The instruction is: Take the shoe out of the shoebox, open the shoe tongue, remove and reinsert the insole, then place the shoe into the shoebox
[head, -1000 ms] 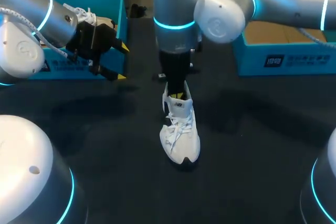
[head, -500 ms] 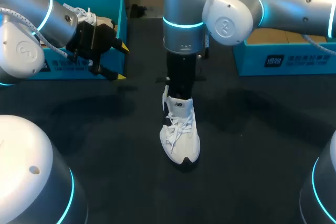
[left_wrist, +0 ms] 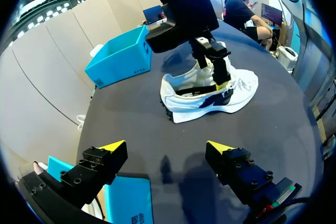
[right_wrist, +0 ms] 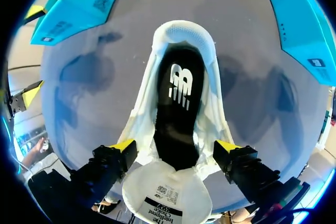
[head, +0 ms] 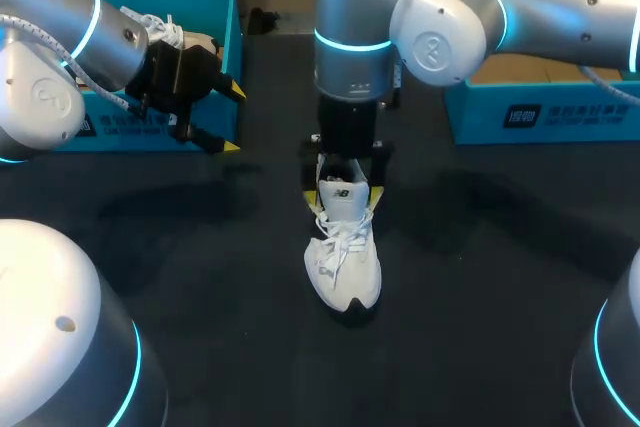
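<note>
Right tool [right_wrist: 176, 146] hangs spread and empty, straddling the tongue of the shoe [head: 343, 257] at the centre of the desk [head: 200, 277]. Shoe out, tongue [right_wrist: 168, 195] open, insole [right_wrist: 177, 103] lying inside (pulled yet? cannot tell); boxing remains. Left tool [left_wrist: 165, 146], also spread, hovers by the shoebox [head: 228, 42] at ten o'clock.

White shoe [right_wrist: 209, 93] between spread jaws; black insole [right_wrist: 178, 119] seated inside.

Head camera: fixed high behind my arms, facing down on the table [head: 200, 277] at mid-range. Left wrist camera: low at the table's left side, facing across it, well back from the white shoe [left_wrist: 210, 98]. Right wrist camera: directly above the white shoe, facing down into its opening, close. I find the white shoe in all three.
</note>
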Robot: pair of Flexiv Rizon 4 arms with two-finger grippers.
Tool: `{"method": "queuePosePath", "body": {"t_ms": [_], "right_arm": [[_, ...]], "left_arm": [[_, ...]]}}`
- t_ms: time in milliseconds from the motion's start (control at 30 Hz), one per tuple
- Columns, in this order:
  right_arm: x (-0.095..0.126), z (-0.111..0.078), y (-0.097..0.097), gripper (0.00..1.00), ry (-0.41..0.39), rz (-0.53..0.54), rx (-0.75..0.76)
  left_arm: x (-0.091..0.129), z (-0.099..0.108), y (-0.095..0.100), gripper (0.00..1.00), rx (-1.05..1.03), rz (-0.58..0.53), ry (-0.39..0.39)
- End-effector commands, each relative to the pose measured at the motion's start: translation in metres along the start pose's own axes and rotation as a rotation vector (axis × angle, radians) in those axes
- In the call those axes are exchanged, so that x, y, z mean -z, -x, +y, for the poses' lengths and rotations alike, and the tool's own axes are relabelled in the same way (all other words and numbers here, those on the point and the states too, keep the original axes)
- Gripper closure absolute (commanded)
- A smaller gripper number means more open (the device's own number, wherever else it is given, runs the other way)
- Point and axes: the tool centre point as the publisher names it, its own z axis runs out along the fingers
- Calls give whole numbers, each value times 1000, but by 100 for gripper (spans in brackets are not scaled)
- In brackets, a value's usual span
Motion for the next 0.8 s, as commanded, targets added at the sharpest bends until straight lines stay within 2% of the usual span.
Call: {"method": "queuePosePath", "body": {"t_ms": [33, 200, 467, 800], "right_arm": [[-5, 3, 0, 0, -8, 8, 9], [-10, 2, 0, 0, -29, 20, 19], [5, -14, 2, 0, -33, -9, -5], [18, -33, -12, 0, -49, -9, -20]], "left_arm": [[0, 0, 1, 0, 0, 1, 4], [0, 0, 1, 0, 0, 1, 4], [0, 0, 1, 0, 0, 1, 4], [0, 0, 1, 0, 0, 1, 4]]}}
